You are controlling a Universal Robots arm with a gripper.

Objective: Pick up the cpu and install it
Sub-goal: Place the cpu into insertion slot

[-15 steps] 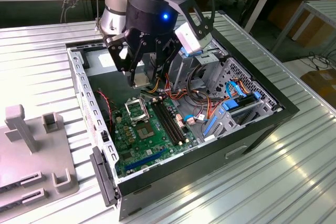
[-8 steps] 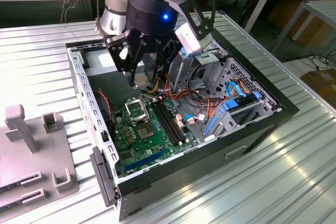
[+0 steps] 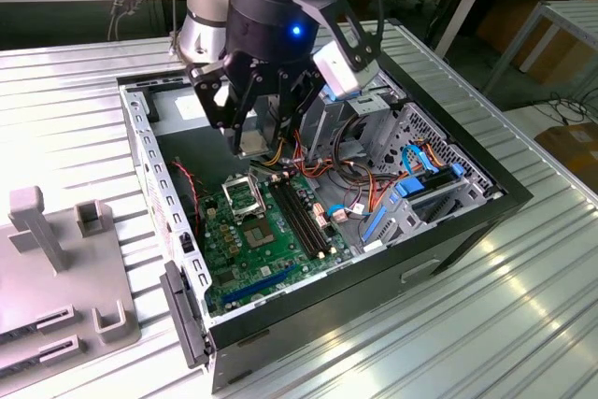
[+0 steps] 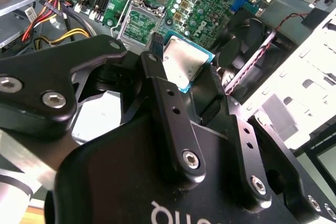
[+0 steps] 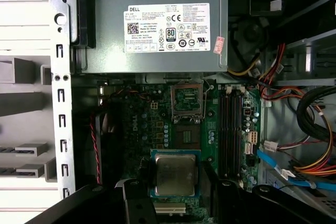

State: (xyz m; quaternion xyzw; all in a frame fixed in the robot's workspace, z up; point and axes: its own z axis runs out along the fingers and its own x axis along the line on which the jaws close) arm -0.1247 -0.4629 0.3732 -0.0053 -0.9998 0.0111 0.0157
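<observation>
view: first wrist | white printed label (image 5: 167, 27) on grey power supply (image 5: 152, 61) | small red sticker (image 5: 219, 44) just beside the label | view: second wrist | white lettering (image 4: 168, 214) on the gripper (image 4: 185, 72) housing, cut off

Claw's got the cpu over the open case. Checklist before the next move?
1. Grip: ok. The claw is shut on the cpu, holding it by its edges.
2. Socket vacant: ok, no chip sits in it.
3. Socket latch position: open.
4. Cpu lined up over the socket: cannot tell. It hangs above the motherboard, apart from the socket.
5. Cables off the socket: ok. They lie beside it, not across it.
</observation>
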